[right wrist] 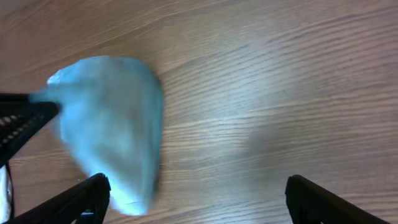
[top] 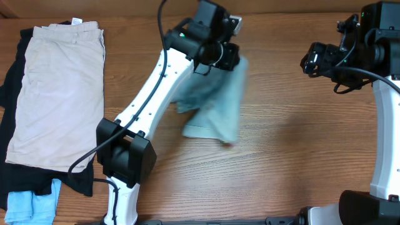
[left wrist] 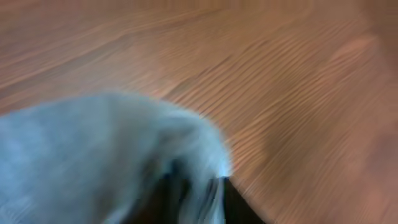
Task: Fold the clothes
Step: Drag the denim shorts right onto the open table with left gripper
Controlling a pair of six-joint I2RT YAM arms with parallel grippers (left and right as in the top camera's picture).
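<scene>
Denim shorts, pale faded blue, hang in a bunch from the left claw in the upper middle of the overhead frame. The claw is opening at the top of the cloth. In the left wrist view the fabric spills over the dark fingers at the bottom edge and hides most of them, so the exact bite cannot be made out. The shorts look lifted high so that their weight pulls them open before they are spread, though they are blurred and crumpled and no pocket or hem can be read. Their lower edge droops toward the tabletop near the frame's centre; whether it touches the wood cannot be told. Outward to the upper right, the right claw hovers well apart from the cloth with its fingers spread wide and nothing between them. Its camera looks down on the shorts at the left of its frame, which suggests it is waiting to take a second corner. The bare wood in the middle seems to be the working area for the fold. Along the left edge of the overhead frame lie the other clothes. Beige shorts are laid flat on top of a black garment, with a small light-blue piece at the lower left corner.
</scene>
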